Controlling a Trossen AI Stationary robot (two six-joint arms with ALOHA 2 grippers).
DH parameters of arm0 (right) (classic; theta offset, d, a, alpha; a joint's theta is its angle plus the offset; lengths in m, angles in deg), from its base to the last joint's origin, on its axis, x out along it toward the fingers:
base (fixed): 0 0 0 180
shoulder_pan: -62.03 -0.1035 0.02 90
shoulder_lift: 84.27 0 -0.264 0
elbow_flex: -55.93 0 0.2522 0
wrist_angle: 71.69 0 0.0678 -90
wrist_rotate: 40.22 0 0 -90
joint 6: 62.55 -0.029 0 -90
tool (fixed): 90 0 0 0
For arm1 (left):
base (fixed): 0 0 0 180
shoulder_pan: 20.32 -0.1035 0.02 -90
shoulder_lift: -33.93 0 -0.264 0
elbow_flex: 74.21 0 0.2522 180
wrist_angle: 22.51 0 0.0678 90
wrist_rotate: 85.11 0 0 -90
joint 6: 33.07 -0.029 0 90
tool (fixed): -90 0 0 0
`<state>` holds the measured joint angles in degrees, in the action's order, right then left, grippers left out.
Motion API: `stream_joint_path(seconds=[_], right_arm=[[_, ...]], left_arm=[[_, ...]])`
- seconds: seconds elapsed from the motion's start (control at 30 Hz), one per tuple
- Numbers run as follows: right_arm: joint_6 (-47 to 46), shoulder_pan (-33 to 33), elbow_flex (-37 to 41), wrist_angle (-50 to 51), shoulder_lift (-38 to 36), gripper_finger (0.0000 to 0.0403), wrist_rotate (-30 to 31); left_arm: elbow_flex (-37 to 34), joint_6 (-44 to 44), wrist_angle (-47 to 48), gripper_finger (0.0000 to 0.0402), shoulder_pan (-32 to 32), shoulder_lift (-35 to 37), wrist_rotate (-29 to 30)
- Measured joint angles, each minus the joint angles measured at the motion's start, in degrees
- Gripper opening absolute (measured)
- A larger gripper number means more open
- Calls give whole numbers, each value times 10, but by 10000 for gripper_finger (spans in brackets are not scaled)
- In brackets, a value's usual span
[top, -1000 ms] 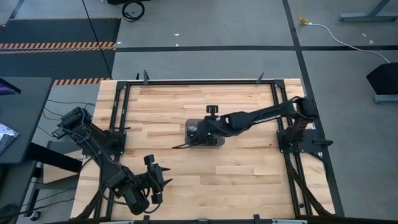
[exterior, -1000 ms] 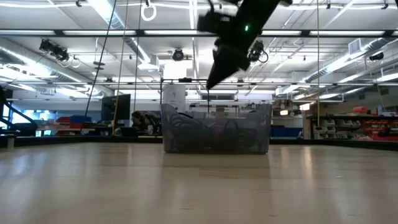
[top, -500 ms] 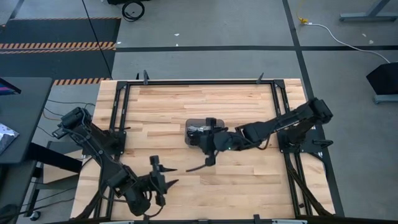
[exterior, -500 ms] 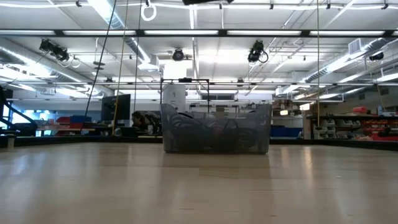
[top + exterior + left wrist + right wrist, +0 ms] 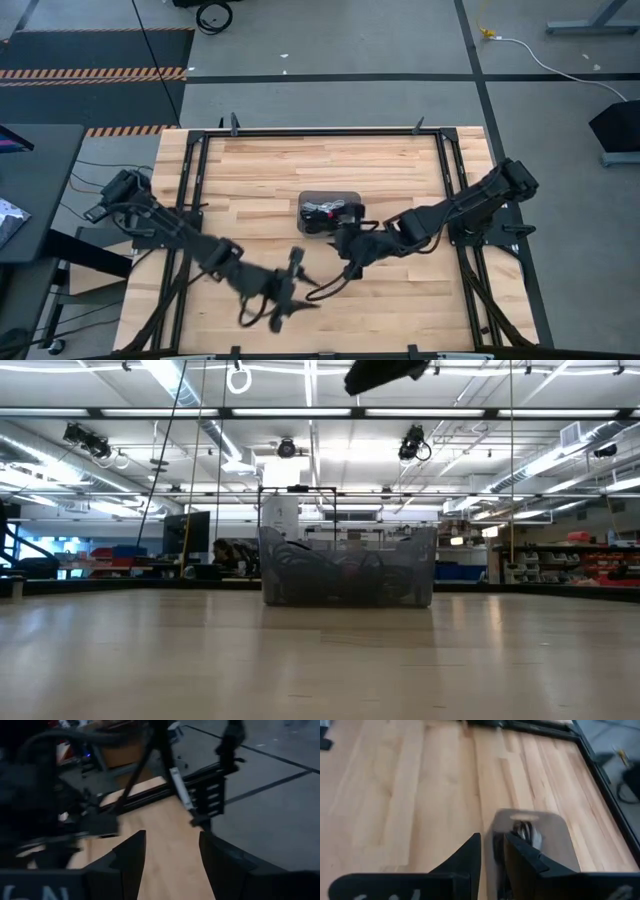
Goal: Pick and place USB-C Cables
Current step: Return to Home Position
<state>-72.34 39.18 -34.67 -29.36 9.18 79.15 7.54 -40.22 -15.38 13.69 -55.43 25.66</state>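
Note:
A grey tray (image 5: 330, 212) sits mid-table with coiled cables (image 5: 322, 213) inside, one with a red tie. It also shows in the low view (image 5: 348, 568) and the right wrist view (image 5: 545, 845). My right gripper (image 5: 348, 250) hovers just near of the tray, its fingers almost together (image 5: 492, 851). The arm's own black wire loops out from it toward the near-left. My left gripper (image 5: 300, 285) is open (image 5: 172, 855) close to that loop; whether it touches the wire I cannot tell. My right gripper is slightly open and holds nothing.
Black frame rails (image 5: 320, 131) run along the table's far, left and right edges. Bare wood (image 5: 400, 300) lies near and right of the grippers. In the low view a dark part of an arm (image 5: 385, 372) shows at the top, high above the table.
My right gripper has moved from over the tray toward the near edge. My left arm has swung quickly from the near-left corner toward the middle of the near edge, ending beside the loop of the right arm's own wire.

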Motion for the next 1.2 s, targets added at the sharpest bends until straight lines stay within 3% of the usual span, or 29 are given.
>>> stream_joint_path(seconds=[0.2, 0.43, 0.57, 0.73, 0.83, 0.97, 1.07, 1.2], right_arm=[[-33, -19, 0, 49, -2, 89, 65], [-61, -35, 0, 74, -2, 89, 108], [-55, -38, 0, 43, -4, 89, 116], [15, -35, 6, -68, -5, 89, 115], [77, -12, 52, -205, -6, 89, 70], [96, 40, 125, -353, -7, 89, -57], [66, 72, 161, -373, -24, 89, -113], [41, 88, 195, -381, -77, 89, -130]], left_arm=[[0, -19, 0, 188, -68, 2, -13], [-13, -23, 0, 150, -115, 50, -57], [-91, -2, -54, 127, -138, 109, -77], [-250, 49, -219, 114, -169, 202, -107], [-339, 66, -305, 112, -174, 260, -110], [-432, 90, -354, 111, -173, 333, -111], [-485, 105, -372, 107, -168, 393, -97], [-541, 110, -369, 90, -160, 472, -66]])
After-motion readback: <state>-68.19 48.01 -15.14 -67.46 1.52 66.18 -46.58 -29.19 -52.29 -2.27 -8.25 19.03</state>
